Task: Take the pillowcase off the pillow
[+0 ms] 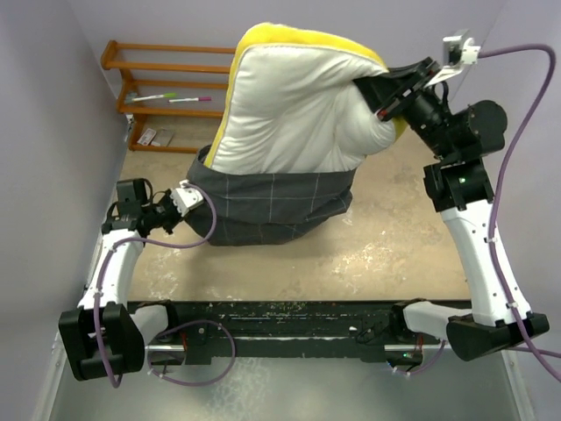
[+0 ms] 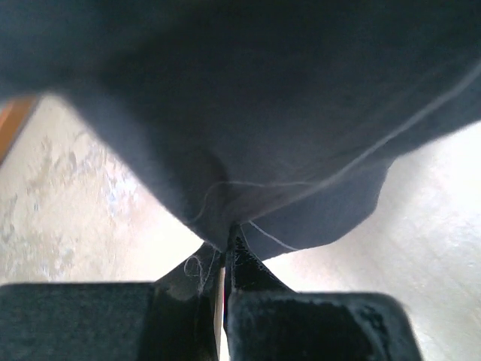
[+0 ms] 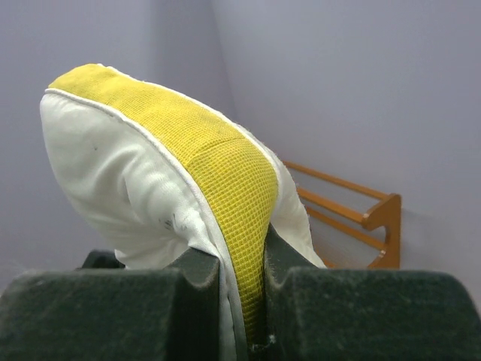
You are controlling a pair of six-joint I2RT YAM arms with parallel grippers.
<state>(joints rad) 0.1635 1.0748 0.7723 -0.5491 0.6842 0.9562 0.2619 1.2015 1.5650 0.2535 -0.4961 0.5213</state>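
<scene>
The cream-white pillow point(image 1: 298, 105) with a yellow mesh edge stands lifted above the table, most of it bare. My right gripper point(image 1: 386, 103) is shut on its right corner; in the right wrist view the pillow point(image 3: 135, 180) has its yellow band pinched between my fingers point(image 3: 240, 301). The dark grey checked pillowcase point(image 1: 272, 206) still covers the pillow's lower end and hangs bunched onto the table. My left gripper point(image 1: 191, 200) is shut on the pillowcase's left edge; in the left wrist view the pillowcase point(image 2: 263, 113) fills the top, its fold clamped at my gripper point(image 2: 227, 252).
A wooden rack point(image 1: 162, 88) with pens and small cards stands at the back left against the wall; it also shows in the right wrist view point(image 3: 353, 218). Pale walls close in the left and back. The beige tabletop point(image 1: 386, 254) lies between the pillowcase and the arm bases.
</scene>
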